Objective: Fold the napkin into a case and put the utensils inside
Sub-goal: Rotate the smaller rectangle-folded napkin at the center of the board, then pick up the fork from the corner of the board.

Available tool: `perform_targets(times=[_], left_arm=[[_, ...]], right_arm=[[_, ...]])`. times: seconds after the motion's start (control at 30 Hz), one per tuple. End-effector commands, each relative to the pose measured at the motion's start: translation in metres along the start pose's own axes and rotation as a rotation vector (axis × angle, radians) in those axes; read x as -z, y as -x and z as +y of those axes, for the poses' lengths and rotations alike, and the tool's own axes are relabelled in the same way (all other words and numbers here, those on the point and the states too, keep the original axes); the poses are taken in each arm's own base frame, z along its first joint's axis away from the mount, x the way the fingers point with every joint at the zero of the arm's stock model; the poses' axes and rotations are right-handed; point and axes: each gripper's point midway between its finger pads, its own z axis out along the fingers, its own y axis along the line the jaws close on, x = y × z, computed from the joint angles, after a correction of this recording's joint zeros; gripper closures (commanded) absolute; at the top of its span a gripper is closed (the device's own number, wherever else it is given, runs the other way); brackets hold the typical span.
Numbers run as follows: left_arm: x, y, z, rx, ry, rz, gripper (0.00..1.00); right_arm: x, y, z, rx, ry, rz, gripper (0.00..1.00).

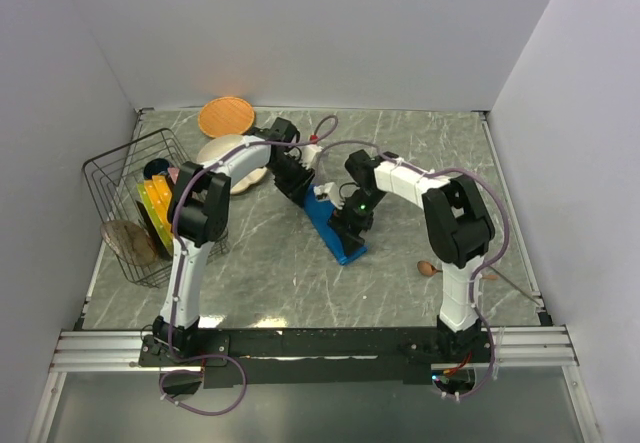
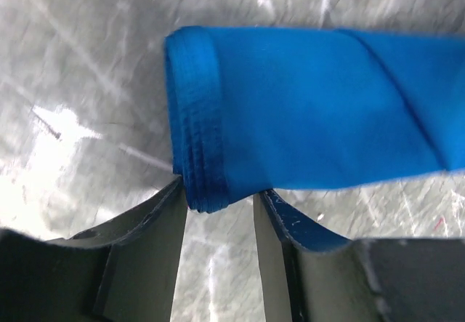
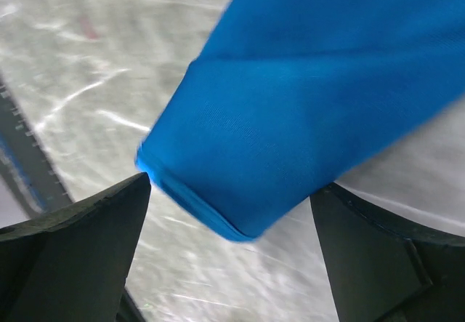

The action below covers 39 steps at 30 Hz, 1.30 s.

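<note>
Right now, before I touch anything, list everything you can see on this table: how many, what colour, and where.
napkin case: one, bright blue, folded into a long narrow strip, lying mid-table between the two grippers
wooden spoon: one, brown, on the table beside the right arm
round plate: one, orange, far edge of the table
pale plate: one, cream-white, just in front of the orange one, partly under the left arm
wire basket: one, black, left side
yellow plates: count unclear, standing on edge in the basket
brown disc: one, grey-brown, at the basket's near end
table: one, grey marbled
left gripper: dark, partly open, at the strip's far end
right gripper: dark, open wide, at its near end
</note>
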Motion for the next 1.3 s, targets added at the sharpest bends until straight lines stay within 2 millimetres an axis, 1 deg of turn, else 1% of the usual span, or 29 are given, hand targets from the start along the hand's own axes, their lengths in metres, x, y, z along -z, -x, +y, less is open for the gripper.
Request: perform_targets(times=[0.0,0.1,0.17,0.2,0.23,0.37,0.47,0.53,0.57,0.6,0.63,0.67,0.7,0.73,0.77,0.8,0.83,0.87,0.93,0.97,1.0,1.03,1.07,1.13,1.17,1.2,1.23,1.27], left_arm=[[-0.011,0.017,-0.003,-0.03,-0.004,-0.035,0.53],[-0.014,0.019,-0.004,-0.016,-0.017,-0.049,0.53],[-0.015,0.02,-0.011,-0.009,-0.051,-0.06,0.51],[-0.014,0.025,-0.012,-0.015,-0.054,-0.084,0.49],[-0.014,0.026,-0.014,-0.011,-0.061,-0.092,0.47],[-0.017,0.031,-0.022,0.01,-0.112,-0.119,0.47],[-0.024,0.035,-0.021,0.034,-0.13,-0.127,0.47],[-0.025,0.036,-0.021,0.049,-0.135,-0.123,0.47],[-0.022,0.038,-0.021,0.054,-0.13,-0.128,0.47],[-0.019,0.039,-0.02,0.056,-0.124,-0.133,0.46],[-0.013,0.04,-0.015,0.068,-0.114,-0.145,0.45],[0.0,0.045,-0.014,0.065,-0.098,-0.176,0.44],[0.009,0.049,-0.012,0.07,-0.089,-0.204,0.43],[0.021,0.052,-0.006,0.078,-0.075,-0.233,0.41],[0.04,0.061,-0.007,0.059,-0.054,-0.285,0.4],[0.051,0.064,-0.007,0.049,-0.041,-0.31,0.39],[0.062,0.067,-0.007,0.034,-0.025,-0.333,0.38],[0.081,0.072,-0.014,-0.002,-0.007,-0.369,0.37],[0.1,0.081,-0.02,-0.065,0.026,-0.424,0.36],[0.114,0.08,-0.028,-0.086,0.035,-0.448,0.36],[0.12,0.082,-0.031,-0.11,0.044,-0.468,0.36],[0.123,0.08,-0.035,-0.117,0.042,-0.473,0.36],[0.127,0.076,-0.042,-0.126,0.028,-0.475,0.36],[0.126,0.068,-0.048,-0.128,0.004,-0.455,0.36],[0.125,0.063,-0.052,-0.124,-0.011,-0.446,0.36],[0.124,0.06,-0.054,-0.12,-0.019,-0.443,0.36],[0.122,0.056,-0.055,-0.111,-0.026,-0.436,0.36],[0.124,0.056,-0.058,-0.109,-0.034,-0.439,0.36]], right_arm=[[-0.005,0.003,0.039,-0.005,0.092,-0.034,0.01],[-0.011,0.005,0.042,-0.024,0.087,-0.046,0.01],[-0.011,0.007,0.044,-0.035,0.092,-0.052,0.01],[-0.011,0.008,0.044,-0.044,0.091,-0.061,0.0],[-0.012,0.01,0.047,-0.043,0.093,-0.065,0.0],[-0.017,0.011,0.05,-0.044,0.089,-0.066,0.0],[-0.023,0.011,0.054,-0.067,0.104,-0.061,0.0],[-0.022,0.011,0.055,-0.078,0.103,-0.06,0.0],[-0.017,0.009,0.056,-0.092,0.09,-0.06,0.0],[-0.01,0.008,0.052,-0.107,0.078,-0.075,0.0],[-0.001,0.006,0.051,-0.116,0.066,-0.092,0.0],[0.015,0.006,0.055,-0.106,0.043,-0.122,0.0],[0.032,0.003,0.047,-0.123,0.007,-0.156,0.0],[0.045,0.002,0.045,-0.12,-0.023,-0.176,0.0],[0.069,0.002,0.047,-0.08,-0.074,-0.21,0.0],[0.084,-0.001,0.044,-0.068,-0.123,-0.22,0.0],[0.103,-0.009,0.035,-0.077,-0.18,-0.238,0.0],[0.124,-0.013,0.039,-0.031,-0.236,-0.25,0.0],[0.151,-0.035,0.027,-0.051,-0.337,-0.24,0.0],[0.162,-0.048,0.035,-0.002,-0.36,-0.217,0.0],[0.169,-0.063,0.031,-0.003,-0.401,-0.186,0.0],[0.178,-0.074,0.032,0.01,-0.442,-0.178,0.0],[0.178,-0.1,0.027,0.004,-0.463,-0.129,0.0],[0.185,-0.132,0.021,-0.006,-0.536,-0.05,0.0],[0.183,-0.155,0.014,-0.029,-0.561,-0.014,0.0],[0.185,-0.165,0.01,-0.048,-0.593,0.009,0.02],[0.191,-0.179,0.005,-0.079,-0.642,0.044,0.04],[0.193,-0.194,0.001,-0.12,-0.658,0.055,0.05]])
